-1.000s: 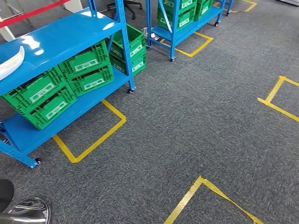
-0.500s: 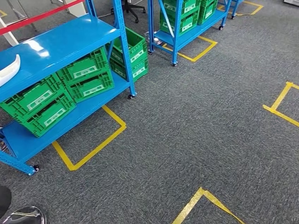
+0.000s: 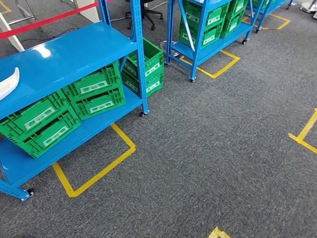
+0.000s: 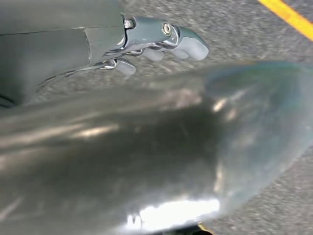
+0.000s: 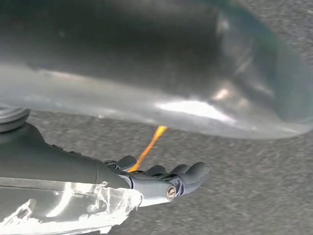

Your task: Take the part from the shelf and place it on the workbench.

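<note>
Green crates (image 3: 93, 91) carry white labels, print seemingly illegible.

floor: you've got dark grey carpet (image 3: 209, 148) everywhere, with yellow tape outlines (image 3: 95, 171) marking out bays
near rack: blue steel shelving on casters (image 3: 75, 54), glare off its top
crates: green plastic crates (image 3: 93, 91) stacked tilted on your lower level
far rack: a second blue rack (image 3: 209, 29) with more crates
extras: red barrier strip (image 3: 48, 21), office chair base (image 3: 149, 15)

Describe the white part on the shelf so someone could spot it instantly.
Find the nearest blue metal shelf rack on the grey carpet. On its top surface, at the far left end, lies a curved white plastic part. It is the only white item there; everything below is green plastic crates.
</note>
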`<action>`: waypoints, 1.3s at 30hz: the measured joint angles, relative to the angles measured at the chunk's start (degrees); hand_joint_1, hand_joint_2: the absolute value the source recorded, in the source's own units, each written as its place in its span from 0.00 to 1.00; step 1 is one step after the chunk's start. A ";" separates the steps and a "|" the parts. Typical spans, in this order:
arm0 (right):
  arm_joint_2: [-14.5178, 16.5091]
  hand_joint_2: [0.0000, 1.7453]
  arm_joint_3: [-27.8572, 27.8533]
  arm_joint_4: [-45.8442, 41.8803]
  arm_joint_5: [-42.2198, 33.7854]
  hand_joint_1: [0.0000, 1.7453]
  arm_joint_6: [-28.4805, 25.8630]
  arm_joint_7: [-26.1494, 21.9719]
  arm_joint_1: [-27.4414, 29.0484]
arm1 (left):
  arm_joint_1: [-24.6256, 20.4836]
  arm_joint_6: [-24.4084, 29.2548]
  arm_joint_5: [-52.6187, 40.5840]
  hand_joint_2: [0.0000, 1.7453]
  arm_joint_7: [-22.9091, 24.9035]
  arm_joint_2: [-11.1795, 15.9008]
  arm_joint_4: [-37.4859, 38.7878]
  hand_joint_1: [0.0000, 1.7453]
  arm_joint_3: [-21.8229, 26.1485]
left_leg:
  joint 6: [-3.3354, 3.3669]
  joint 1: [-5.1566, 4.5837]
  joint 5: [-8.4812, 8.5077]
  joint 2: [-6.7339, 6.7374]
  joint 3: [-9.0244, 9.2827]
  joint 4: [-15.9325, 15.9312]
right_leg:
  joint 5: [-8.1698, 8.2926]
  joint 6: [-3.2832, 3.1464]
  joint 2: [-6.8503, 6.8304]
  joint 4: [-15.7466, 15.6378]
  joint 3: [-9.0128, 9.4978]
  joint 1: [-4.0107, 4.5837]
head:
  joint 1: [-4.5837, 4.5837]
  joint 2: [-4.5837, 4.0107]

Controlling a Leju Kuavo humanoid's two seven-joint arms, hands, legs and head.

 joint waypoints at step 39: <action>-0.09 0.00 -0.17 -0.66 2.87 0.00 -0.55 1.97 -0.18 | 0.44 1.69 0.17 0.00 2.54 0.13 -1.70 0.00 -1.13 | -3.72 0.85 2.78 0.54 -15.96 12.19 | 0.64 -2.64 -0.47 -5.95 11.15 -1.46 | -1.23 0.01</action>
